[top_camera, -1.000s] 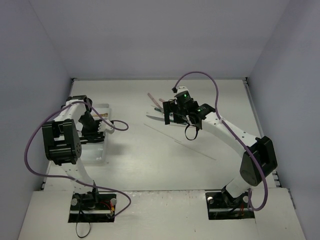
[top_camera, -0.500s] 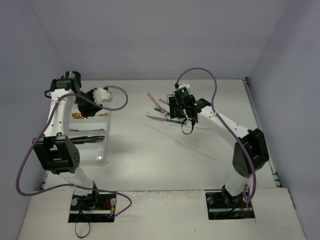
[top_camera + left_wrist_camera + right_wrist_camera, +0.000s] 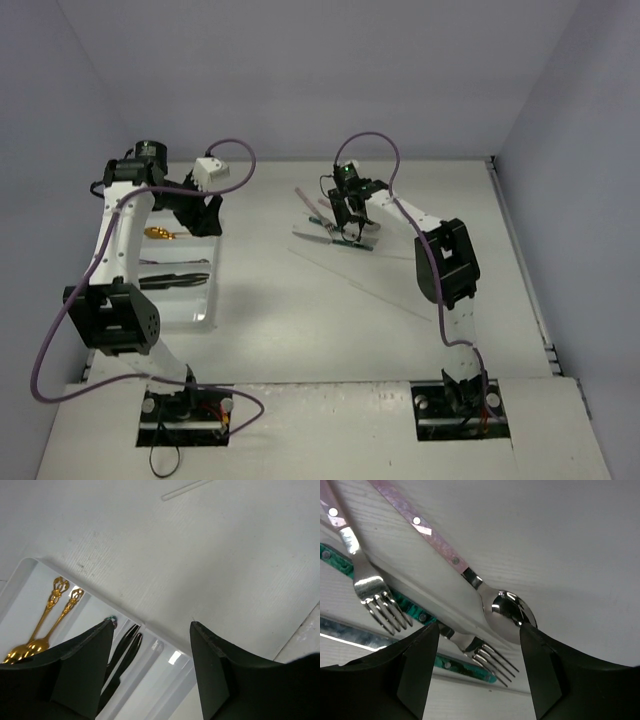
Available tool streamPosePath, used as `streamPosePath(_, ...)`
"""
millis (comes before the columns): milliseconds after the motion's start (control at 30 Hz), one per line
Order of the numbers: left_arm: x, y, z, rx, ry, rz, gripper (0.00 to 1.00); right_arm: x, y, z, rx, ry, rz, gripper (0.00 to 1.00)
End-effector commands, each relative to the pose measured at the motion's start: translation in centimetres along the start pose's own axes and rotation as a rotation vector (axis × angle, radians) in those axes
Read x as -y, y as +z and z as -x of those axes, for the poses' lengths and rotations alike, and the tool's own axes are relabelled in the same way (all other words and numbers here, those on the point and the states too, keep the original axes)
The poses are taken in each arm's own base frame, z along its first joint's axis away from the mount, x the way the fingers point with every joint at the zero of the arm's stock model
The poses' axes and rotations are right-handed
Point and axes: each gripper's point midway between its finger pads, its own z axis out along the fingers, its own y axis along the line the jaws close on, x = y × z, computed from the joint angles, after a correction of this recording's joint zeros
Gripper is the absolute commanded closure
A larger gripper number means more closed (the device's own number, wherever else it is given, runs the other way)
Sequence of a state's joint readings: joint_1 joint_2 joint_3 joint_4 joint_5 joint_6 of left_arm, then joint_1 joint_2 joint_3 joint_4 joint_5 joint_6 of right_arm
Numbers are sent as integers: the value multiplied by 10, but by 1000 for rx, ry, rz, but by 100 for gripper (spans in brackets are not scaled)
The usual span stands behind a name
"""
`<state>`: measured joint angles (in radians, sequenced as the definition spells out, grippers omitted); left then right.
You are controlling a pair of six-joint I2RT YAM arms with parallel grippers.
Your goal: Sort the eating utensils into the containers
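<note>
Spoon (image 3: 509,614) with the pink handle lies on the worktop (image 3: 570,540) under the open, empty right jaws; better to centre on its neck, clear of the neighbouring fork (image 3: 490,661), before closing; left jaws gape empty above the tray (image 3: 185,300).

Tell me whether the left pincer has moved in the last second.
Yes: the left pincer moved from the middle of the tray toward its far end.

both arms outstretched, left gripper (image 3: 150,626) and right gripper (image 3: 480,628) with jaws apart
</note>
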<state>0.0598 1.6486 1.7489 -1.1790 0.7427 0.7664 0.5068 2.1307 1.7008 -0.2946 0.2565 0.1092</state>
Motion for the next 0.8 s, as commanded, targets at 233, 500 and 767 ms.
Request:
streamPosePath(233, 27, -18, 17, 107, -17, 2, 40, 13, 40, 39, 55, 5, 37, 32)
streamPosePath(500, 27, -16, 15, 101, -8, 0, 40, -4, 65, 25, 14, 7, 127, 36)
streamPosePath(767, 27, -12, 14, 103, -22, -18, 40, -13, 74, -2, -44, -4, 188, 55)
